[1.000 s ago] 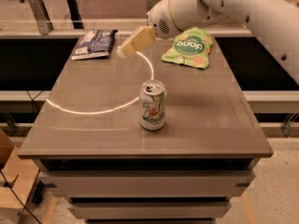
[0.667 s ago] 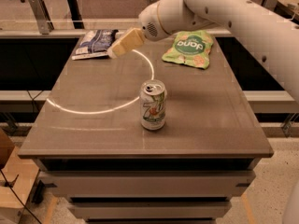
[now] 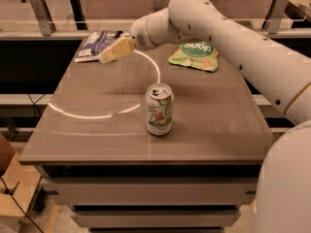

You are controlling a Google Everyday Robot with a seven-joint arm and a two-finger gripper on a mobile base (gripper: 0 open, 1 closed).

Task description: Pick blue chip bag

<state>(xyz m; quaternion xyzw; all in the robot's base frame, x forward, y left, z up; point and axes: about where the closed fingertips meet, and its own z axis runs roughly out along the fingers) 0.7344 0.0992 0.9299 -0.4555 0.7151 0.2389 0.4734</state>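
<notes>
Now, gripper (image 3: 104, 58): it is hovering at the far left corner of the table (image 3: 97, 140), with its pale tip pointing left and slightly down.
Blue chip bag (image 3: 95, 43): it is lying flat on that same far left corner, right by the far edge.
Key relation: the bag is sitting just left of and just beyond the gripper tip. The tip is overlapping the bag's near right edge in this view, but I cannot tell whether they are touching.
Long axis: the bag is running from near left to far right, slanted across the corner, and the gripper is coming in across its right side.
Grip state: not holding the bag, but whether it is open or closed I cannot tell from this angle.
Arm (image 3: 218, 28): it is stretching in from the right, crossing above the table's far side.
Green bag (image 3: 194, 55): it is lying far right, well apart from the target.
Soda can (image 3: 159, 109): it is standing upright mid-table, nearer than the gripper and out of its line.
Next move, my call: a short drop leftward onto the bag.
</notes>
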